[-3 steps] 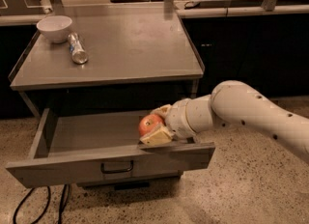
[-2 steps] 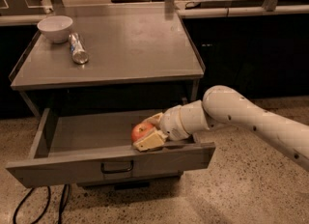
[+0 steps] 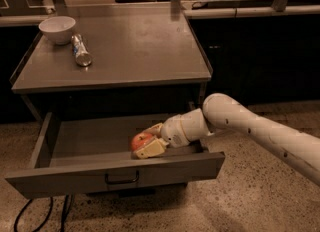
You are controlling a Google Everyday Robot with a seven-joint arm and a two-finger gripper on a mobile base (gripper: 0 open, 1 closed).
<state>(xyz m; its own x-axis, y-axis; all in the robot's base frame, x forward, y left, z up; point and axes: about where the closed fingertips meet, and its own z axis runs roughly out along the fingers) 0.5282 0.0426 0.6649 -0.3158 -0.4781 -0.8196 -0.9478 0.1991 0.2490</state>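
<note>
A red apple [image 3: 140,140] sits between the two pale fingers of my gripper [image 3: 148,140], which is shut on it. The gripper reaches from the right into the open drawer [image 3: 115,172] of a grey cabinet, low down near the drawer's front wall. One finger [image 3: 152,148] lies in front of the apple, the other behind it. The white arm [image 3: 260,133] runs off to the right edge of the view.
On the cabinet top [image 3: 135,46] at the back left stand a white bowl [image 3: 57,28] and a can [image 3: 80,51] lying on its side. Dark cables [image 3: 35,216] lie on the speckled floor at the lower left. A dark counter runs behind.
The gripper with the apple has moved left and lower into the drawer. The arm has stretched out further from the right.
</note>
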